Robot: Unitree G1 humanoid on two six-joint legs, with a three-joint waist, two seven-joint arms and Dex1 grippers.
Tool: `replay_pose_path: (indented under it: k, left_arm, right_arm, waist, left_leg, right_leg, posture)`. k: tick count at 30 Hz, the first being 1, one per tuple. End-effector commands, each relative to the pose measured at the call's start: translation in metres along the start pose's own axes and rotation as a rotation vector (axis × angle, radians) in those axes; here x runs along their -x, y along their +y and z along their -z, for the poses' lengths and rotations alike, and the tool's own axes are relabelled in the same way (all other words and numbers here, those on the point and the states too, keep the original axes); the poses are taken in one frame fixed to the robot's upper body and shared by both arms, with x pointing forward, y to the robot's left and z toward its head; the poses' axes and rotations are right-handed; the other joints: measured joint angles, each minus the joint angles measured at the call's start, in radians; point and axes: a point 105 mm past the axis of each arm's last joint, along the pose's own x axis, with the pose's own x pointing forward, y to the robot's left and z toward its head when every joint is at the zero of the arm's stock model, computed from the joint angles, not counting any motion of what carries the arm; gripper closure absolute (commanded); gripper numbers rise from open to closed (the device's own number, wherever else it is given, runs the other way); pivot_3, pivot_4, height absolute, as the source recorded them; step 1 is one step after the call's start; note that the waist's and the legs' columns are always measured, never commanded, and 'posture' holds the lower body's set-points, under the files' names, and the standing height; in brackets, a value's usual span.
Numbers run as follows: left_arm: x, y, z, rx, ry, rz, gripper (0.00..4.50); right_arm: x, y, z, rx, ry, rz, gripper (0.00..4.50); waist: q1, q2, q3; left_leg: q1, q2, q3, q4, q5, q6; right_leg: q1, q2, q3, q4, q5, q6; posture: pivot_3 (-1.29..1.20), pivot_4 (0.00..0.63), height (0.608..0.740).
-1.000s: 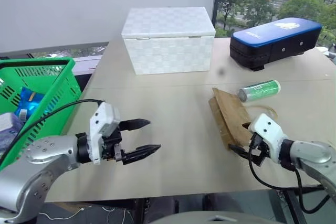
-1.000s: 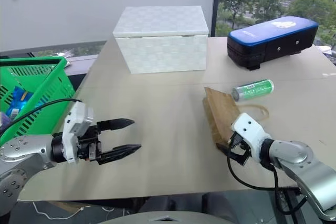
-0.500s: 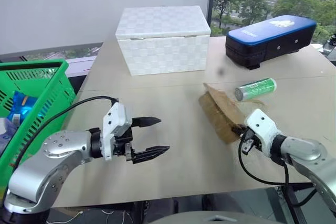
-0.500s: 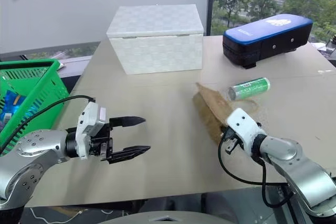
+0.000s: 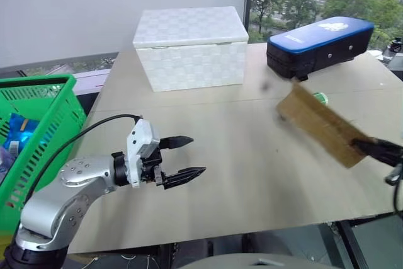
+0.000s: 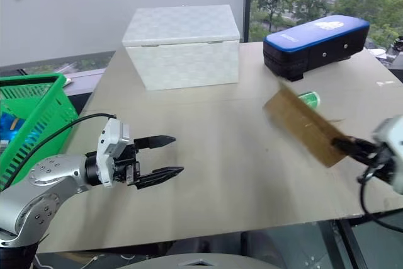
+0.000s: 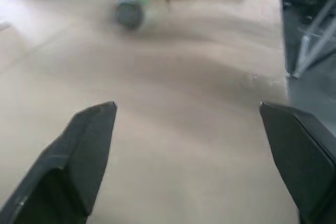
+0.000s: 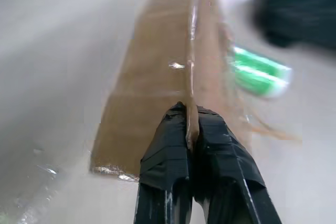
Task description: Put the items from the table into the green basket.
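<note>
Table (image 5: 239, 174): box (image 5: 190, 46) at the far side, middle; case (image 5: 318, 41) to its right, also at the back. Paper bag (image 5: 320, 125) held clear above the table's right part, in front of the case. Canister (image 5: 320, 97) on the table just behind the bag, partly hidden by it. Basket (image 5: 39, 124) off the table's left edge, items inside.

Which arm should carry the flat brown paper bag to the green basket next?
Right. The right gripper is shut on the flat brown paper bag, lifted off the table; the left gripper is open and empty.
</note>
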Motion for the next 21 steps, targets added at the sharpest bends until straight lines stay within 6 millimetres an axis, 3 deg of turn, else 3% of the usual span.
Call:
replay_pose_path:
  k: [1, 5, 11, 15, 20, 21]
  left_arm:
    - [-0.003, 0.004, -0.008, -0.041, -0.022, 0.015, 0.0]
    - [-0.007, 0.008, -0.011, -0.047, -0.026, 0.032, 0.0]
    - [-0.011, 0.009, -0.012, -0.047, -0.028, 0.046, 0.0]
    - [-0.015, 0.008, -0.011, -0.052, -0.03, 0.05, 0.0]
    - [-0.017, 0.007, -0.012, -0.059, -0.035, 0.047, 0.0]
    - [-0.017, 0.007, -0.012, -0.061, -0.035, 0.046, 0.0]
  right_arm:
    - [0.017, -0.017, 0.015, 0.036, 0.101, 0.102, 4.47]
    - [0.033, -0.036, 0.044, 0.077, 0.256, 0.222, 4.47]
    - [0.031, -0.055, 0.058, 0.134, 0.32, 0.348, 4.47]
    - [0.008, -0.067, 0.073, 0.17, 0.361, 0.407, 4.47]
    - [-0.035, -0.06, 0.091, 0.102, 0.319, 0.31, 4.47]
    - [-0.037, -0.062, 0.09, 0.092, 0.306, 0.307, 4.18]
  waist:
    - [-0.011, 0.0, 0.0]
    - [-0.022, 0.001, 0.0]
    - [-0.053, -0.002, 0.002]
    - [-0.07, -0.006, 0.005]
    - [-0.074, -0.005, 0.006]
    - [-0.072, -0.005, 0.006]
  left_leg:
    - [0.001, 0.0, 0.001, 0.0, 0.0, 0.0]
    - [0.002, 0.0, 0.004, 0.0, 0.0, 0.0]
    - [0.006, 0.004, 0.014, -0.001, -0.001, 0.001]
    - [0.008, 0.005, 0.019, -0.002, -0.001, 0.001]
    - [0.011, 0.007, 0.027, -0.002, -0.002, 0.004]
    - [0.011, 0.007, 0.027, -0.002, -0.003, 0.004]
  right_leg:
    - [0.0, 0.0, 0.001, 0.001, 0.0, 0.0]
    - [0.0, 0.005, 0.004, 0.001, 0.0, 0.0]
    - [0.0, 0.009, 0.015, 0.002, 0.0, 0.0]
    - [0.0, 0.01, 0.02, 0.002, 0.0, 0.001]
    - [0.0, 0.011, 0.027, 0.002, 0.001, 0.002]
    - [0.0, 0.011, 0.028, 0.002, 0.001, 0.002]
  posture:
    - [-0.12, 0.038, 0.74]
    - [-0.14, 0.041, 0.74]
    - [-0.15, 0.045, 0.74]
    - [-0.14, 0.045, 0.74]
    - [-0.11, 0.039, 0.74]
    - [-0.11, 0.039, 0.74]
